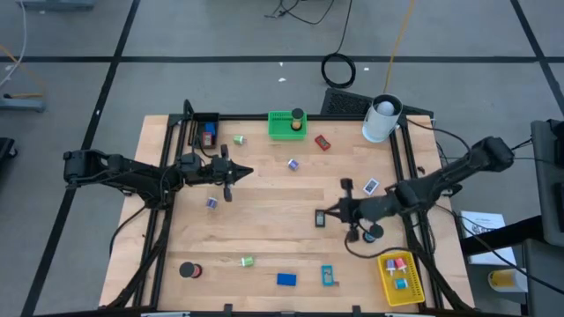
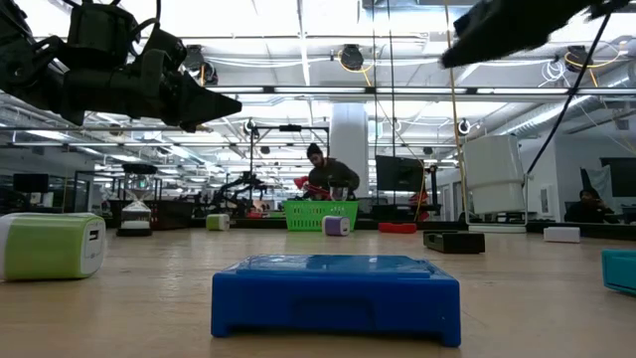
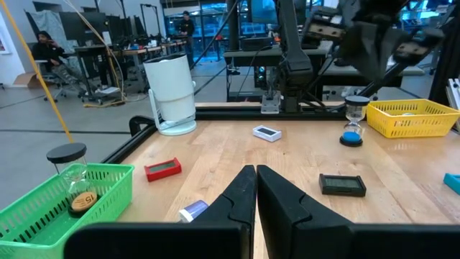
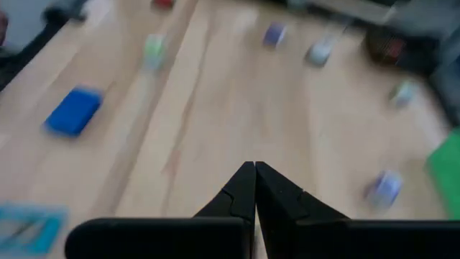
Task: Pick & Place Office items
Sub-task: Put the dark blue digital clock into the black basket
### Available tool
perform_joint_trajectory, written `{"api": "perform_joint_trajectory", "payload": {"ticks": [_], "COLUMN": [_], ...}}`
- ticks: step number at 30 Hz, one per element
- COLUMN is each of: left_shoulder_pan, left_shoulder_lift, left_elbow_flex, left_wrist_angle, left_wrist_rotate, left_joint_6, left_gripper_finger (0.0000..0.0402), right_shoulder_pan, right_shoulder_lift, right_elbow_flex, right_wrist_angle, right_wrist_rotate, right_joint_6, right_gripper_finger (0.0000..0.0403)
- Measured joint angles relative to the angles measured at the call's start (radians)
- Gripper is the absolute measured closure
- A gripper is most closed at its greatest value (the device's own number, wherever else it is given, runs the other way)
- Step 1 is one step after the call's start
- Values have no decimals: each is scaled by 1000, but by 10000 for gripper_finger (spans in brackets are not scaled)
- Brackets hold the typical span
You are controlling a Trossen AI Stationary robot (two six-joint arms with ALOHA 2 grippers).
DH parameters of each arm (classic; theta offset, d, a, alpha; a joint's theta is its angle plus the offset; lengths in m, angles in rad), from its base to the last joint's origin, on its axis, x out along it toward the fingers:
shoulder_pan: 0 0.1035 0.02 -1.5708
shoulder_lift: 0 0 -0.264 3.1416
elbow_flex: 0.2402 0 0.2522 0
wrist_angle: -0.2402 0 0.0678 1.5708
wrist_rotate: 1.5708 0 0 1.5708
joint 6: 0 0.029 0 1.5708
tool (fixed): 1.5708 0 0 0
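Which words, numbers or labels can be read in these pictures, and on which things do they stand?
Only one number can be read with certainty.
Disc inside the hourglass in the green bin: the number 15.
White flat item: a dark face, nothing legible.
Red block and black flat item: panels show no readable text.
White cylinder: plain.

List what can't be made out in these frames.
- Black bin contents: too small in the high view, partly under the frame rail.
- Right wrist view: motion blur; the blue block is only a smear.
- Low view: blue block hides the table behind it.
- Yellow bin items: too small to identify.
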Motion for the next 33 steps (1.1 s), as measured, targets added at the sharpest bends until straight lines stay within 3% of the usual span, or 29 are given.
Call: {"api": "perform_joint_trajectory", "payload": {"ticks": [9, 14, 17, 28, 33], "left_shoulder_pan": [0, 0, 0, 0, 0], "left_shoulder_lift": [0, 0, 0, 0, 0], "left_elbow_flex": [0, 0, 0, 0, 0], "left_wrist_angle": [0, 0, 0, 4, 4], "left_wrist_rotate": [0, 0, 0, 0, 0], "left_joint_6": [0, 0, 0, 0, -25], "left_gripper_finger": [380, 380, 380, 380, 380], "right_shoulder_pan": [-172, -239, -262, -366, -428], "right_shoulder_lift": [1, 0, 0, 0, 0], "right_elbow_flex": [-424, -576, -601, -596, -585], "right_wrist_angle": [972, 1293, 1368, 1355, 1327], "right_wrist_rotate": [-4, -6, -9, -119, -238], "right_joint_6": [-179, -162, -143, -114, -53], "right_gripper_finger": [399, 399, 399, 399, 399]}}
